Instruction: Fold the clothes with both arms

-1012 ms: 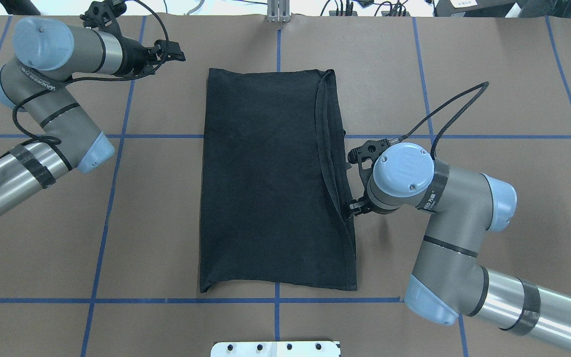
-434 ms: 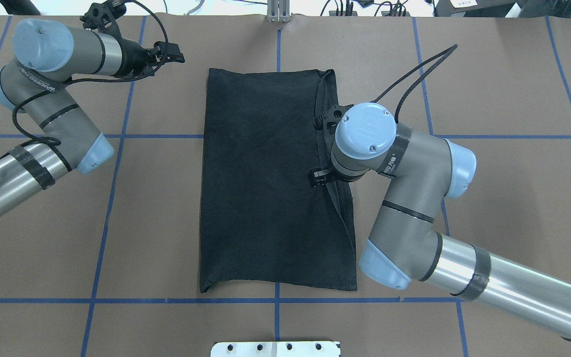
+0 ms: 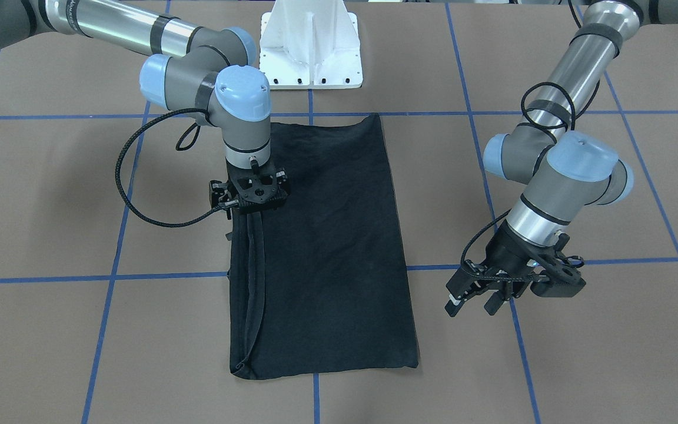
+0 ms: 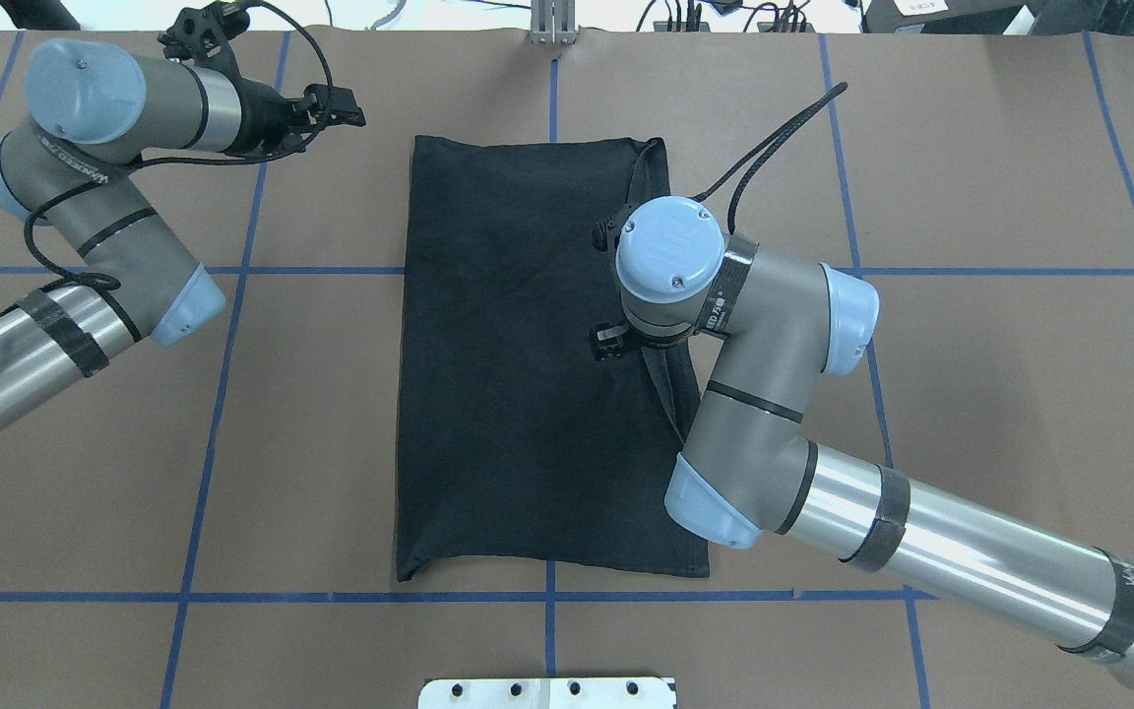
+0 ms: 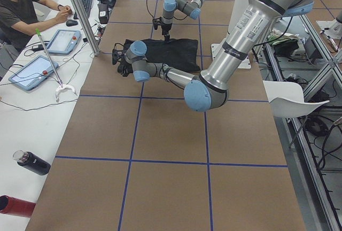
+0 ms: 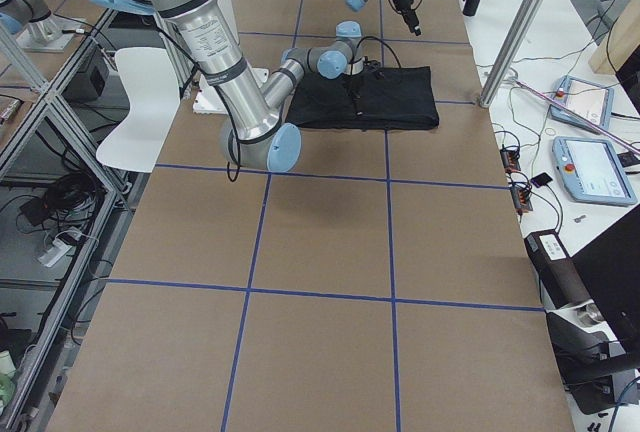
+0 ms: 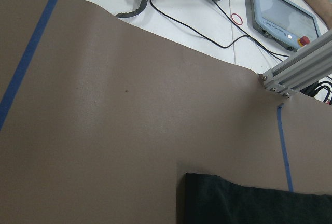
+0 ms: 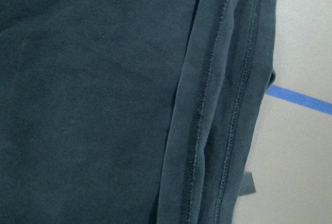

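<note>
The clothes are one black T-shirt [image 4: 518, 374], folded into a long rectangle and lying flat mid-table with its plain side up [image 3: 333, 247]. A doubled hem strip runs along its right edge [image 8: 218, 110]. My right gripper [image 3: 255, 206] points straight down over that hem strip, close to the cloth. Its fingers are open. My left gripper [image 3: 474, 303] hovers over bare table off the shirt's far left corner [image 4: 336, 103]. It is open and holds nothing. The left wrist view catches only a shirt corner [image 7: 249, 203].
The white pedestal base [image 3: 311, 53] stands at the robot's side of the shirt. Blue tape lines [image 4: 232, 269] grid the brown table. A metal post [image 4: 552, 25] rises at the far edge. Beyond it a person [image 5: 21, 6] sits at a side desk with tablets.
My right arm has swung left and away from the robot, from beside the shirt's right edge to above the folded hem. The shirt lies unchanged. The left arm has barely moved.
</note>
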